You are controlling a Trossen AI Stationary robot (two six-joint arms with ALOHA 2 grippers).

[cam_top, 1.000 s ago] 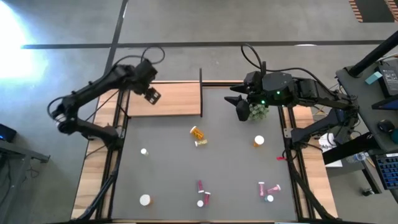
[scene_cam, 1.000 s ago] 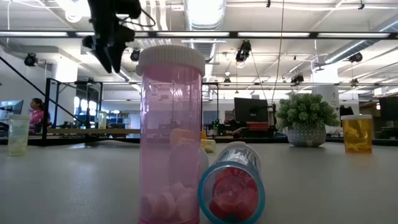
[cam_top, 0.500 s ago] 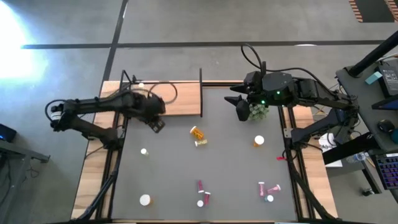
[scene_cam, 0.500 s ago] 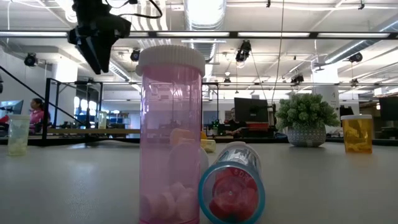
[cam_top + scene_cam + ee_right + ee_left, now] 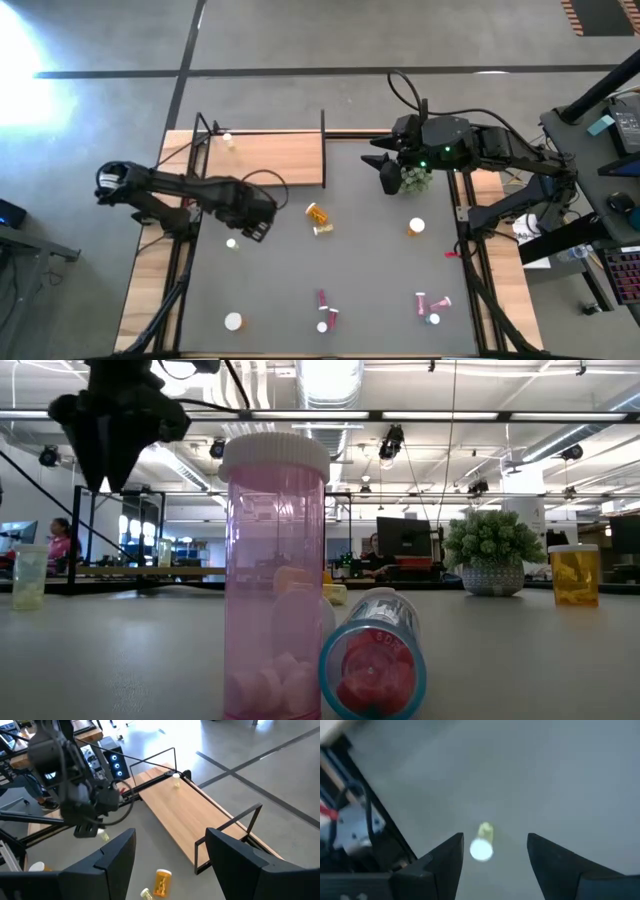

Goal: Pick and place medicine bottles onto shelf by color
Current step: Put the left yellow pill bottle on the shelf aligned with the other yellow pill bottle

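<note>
Jaws of the left gripper [image 5: 258, 229] stand parted and empty above a small yellowish white-capped medicine bottle [image 5: 482, 843] upright on the grey mat [image 5: 370, 270], not touching it. Near the green plant [image 5: 416, 178], the right gripper [image 5: 388, 176] waits spread, holding nothing; one bottle [image 5: 228, 139] stands on the light-wood shelf board [image 5: 280, 158].

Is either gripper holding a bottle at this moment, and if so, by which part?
Nothing is held. The left gripper is open above a yellowish bottle standing on the mat, fingers clear of it. The right gripper is open and empty near the plant.
</note>
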